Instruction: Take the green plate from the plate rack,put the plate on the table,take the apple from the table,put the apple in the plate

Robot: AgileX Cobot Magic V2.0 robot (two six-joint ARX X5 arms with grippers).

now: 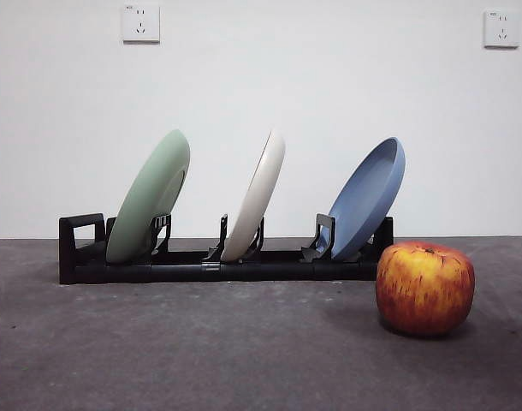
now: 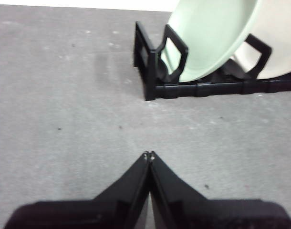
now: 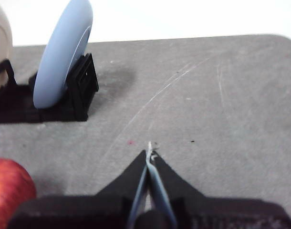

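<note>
— Front view first, left to right: what is counted?

— One rack (image 1: 218, 267) is seen on the table (image 1: 201, 360), with three plates leaned in its holders: the green plate (image 1: 150, 197) nearest the square loop end, a cream plate (image 1: 257, 199) in the middle, a blue plate (image 1: 370, 199) at the far end. All three are tilted the same way. One apple (image 1: 425, 288) is set on the table just in front of the rack's blue-plate end, apart from it. Two wall sockets (image 1: 140, 23) are mounted high behind.

— And the arms?

— Neither is seen from the front. In the left wrist view the left gripper (image 2: 149, 155) is held above bare table, short of the rack's loop end, its jaws pressed together on nothing. In the right wrist view the right gripper (image 3: 149, 150) is likewise closed and empty, with the apple near one side and the blue plate farther off.
</note>
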